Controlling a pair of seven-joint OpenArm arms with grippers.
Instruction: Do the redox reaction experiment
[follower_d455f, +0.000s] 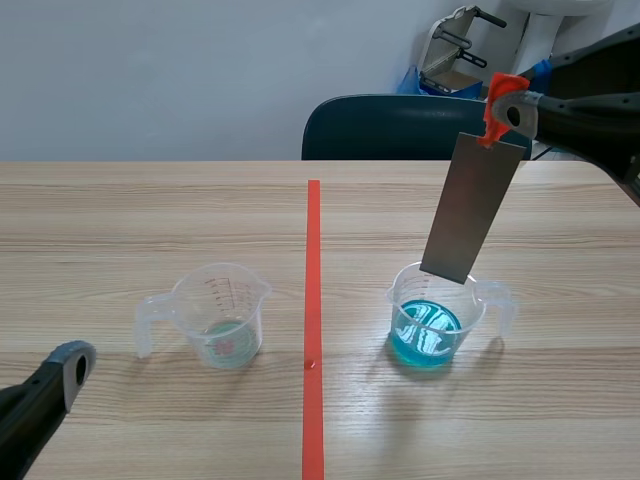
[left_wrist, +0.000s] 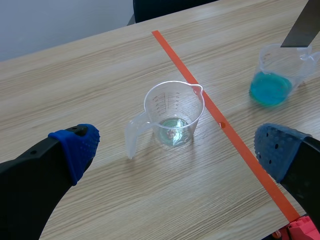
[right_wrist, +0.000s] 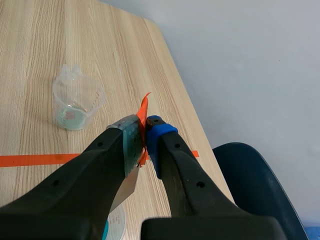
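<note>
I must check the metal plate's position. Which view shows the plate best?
The scene view: the whole plate hangs from the right hand, its lower edge over the blue cup. The left wrist view shows only one corner; the right wrist view shows only a sliver under the hand.

- A clear plastic measuring cup (follower_d455f: 222, 318) stands on the wooden counter (follower_d455f: 120, 230), left of the orange-red tape line (follower_d455f: 313, 300).
- A clear plastic cup of blue liquid (follower_d455f: 435, 320) stands right of it.
- A grey metal strip (follower_d455f: 472, 210) hangs tilted over that cup, its top end between the right fingers (right_wrist: 160, 135).
- The left fingers (left_wrist: 77, 145) lie spread before the first cup.
</note>
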